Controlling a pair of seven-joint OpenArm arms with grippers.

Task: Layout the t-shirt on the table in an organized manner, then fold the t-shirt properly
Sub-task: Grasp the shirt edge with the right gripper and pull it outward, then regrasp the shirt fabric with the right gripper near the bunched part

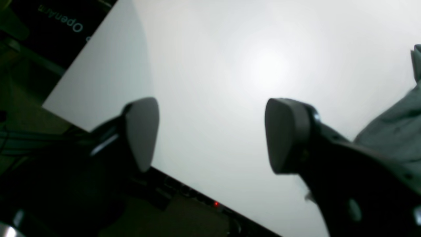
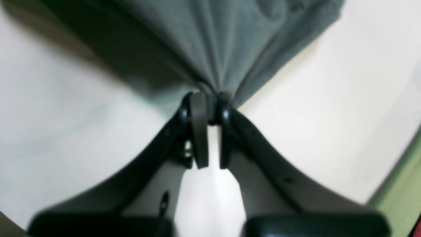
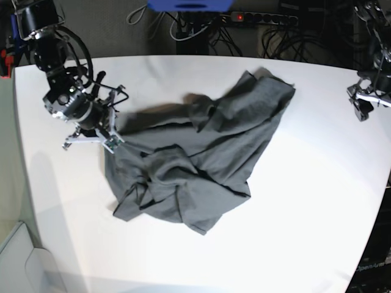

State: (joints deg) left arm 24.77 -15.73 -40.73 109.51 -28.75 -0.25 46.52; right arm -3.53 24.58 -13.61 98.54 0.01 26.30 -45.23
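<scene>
right fingers (image 2: 210, 108) pinching t-shirt (image 3: 201, 159) edge | left fingers (image 1: 210, 135) spread over bare tabletop (image 3: 305, 232) | shirt crumpled, mid-tabletop

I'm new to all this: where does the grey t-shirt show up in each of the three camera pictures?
Left wrist view: only a strip of the t-shirt at the right edge, beside the open left tool.
Right wrist view: the t-shirt fills the top middle, pinched in the right tool.
Base view: the t-shirt lies crumpled mid-table.
Shared landmark: the white table.
</scene>
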